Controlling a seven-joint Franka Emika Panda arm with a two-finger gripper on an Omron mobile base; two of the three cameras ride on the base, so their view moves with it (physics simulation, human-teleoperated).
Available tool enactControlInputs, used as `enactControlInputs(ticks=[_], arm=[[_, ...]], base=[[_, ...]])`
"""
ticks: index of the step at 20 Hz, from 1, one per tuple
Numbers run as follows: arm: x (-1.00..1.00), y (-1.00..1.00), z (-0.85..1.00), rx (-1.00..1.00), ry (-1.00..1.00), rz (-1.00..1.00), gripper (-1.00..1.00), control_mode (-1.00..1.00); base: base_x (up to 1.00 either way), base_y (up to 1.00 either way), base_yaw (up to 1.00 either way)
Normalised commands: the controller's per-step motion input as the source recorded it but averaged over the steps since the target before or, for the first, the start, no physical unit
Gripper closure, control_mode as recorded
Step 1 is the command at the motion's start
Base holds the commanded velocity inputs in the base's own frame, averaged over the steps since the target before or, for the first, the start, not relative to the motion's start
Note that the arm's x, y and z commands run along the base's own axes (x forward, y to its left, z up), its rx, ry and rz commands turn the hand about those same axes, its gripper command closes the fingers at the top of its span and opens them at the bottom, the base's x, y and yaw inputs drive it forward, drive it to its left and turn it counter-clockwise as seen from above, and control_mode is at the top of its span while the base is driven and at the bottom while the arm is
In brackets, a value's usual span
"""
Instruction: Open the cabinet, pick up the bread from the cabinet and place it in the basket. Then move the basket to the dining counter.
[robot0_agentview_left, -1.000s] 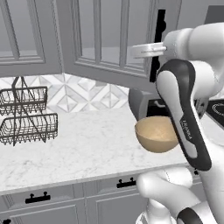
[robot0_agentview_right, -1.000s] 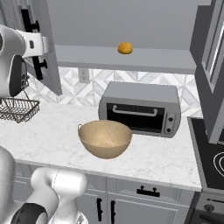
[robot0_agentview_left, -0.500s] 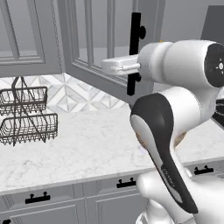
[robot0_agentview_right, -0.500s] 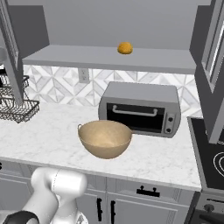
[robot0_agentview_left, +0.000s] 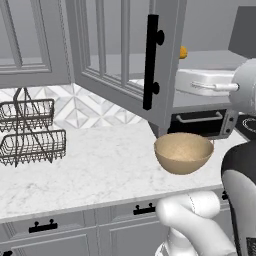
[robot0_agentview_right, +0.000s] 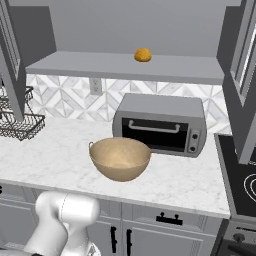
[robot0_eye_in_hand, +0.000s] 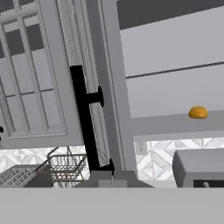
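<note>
Your hand (robot0_agentview_left: 185, 85) is closed with nothing between its fingers, hovering well clear of the black bar handle (robot0_agentview_left: 151, 62) of the open cabinet door (robot0_agentview_left: 125, 55). Past the handle and further into the cabinet, the bread (robot0_agentview_right: 143, 55) sits on the cabinet shelf (robot0_agentview_right: 100, 65), well apart from your hand. Below the hand, the basket (robot0_agentview_right: 120, 158) stands empty on the bench (robot0_agentview_right: 60, 150) in front of the toaster oven (robot0_agentview_right: 162, 123). Off to the far side of the door stands the wire rack (robot0_agentview_left: 30, 132). You have the door open; picking the bread, dropping it in the basket and carrying the basket to the dining counter all remain
</note>
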Motion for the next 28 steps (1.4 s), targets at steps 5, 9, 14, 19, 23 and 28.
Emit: enactControlInputs(ticks=[5,9,14,19,23,28], arm=[[-0.15,-1.0,0.07,0.51,0.04,0.1,1.0,-1.0],[0.05,-0.85,-0.27,0.63,0.05,0.36,1.0,-1.0],[0.63,-0.14,-0.63,0.49,0.2,0.38,1.0,-1.0],[0.81,0.2,-0.47,0.39,0.35,0.29,1.0,-1.0],[0.74,0.25,0.0,0.2,0.19,0.23,1.0,-1.0],[0.74,0.39,-0.03,0.22,0.14,0.39,1.0,-1.0]], base=[[0.0,0.0,0.0],[0.0,0.0,0.0],[0.0,0.0,0.0],[0.0,0.0,0.0],[0.0,0.0,0.0],[0.0,0.0,0.0]])
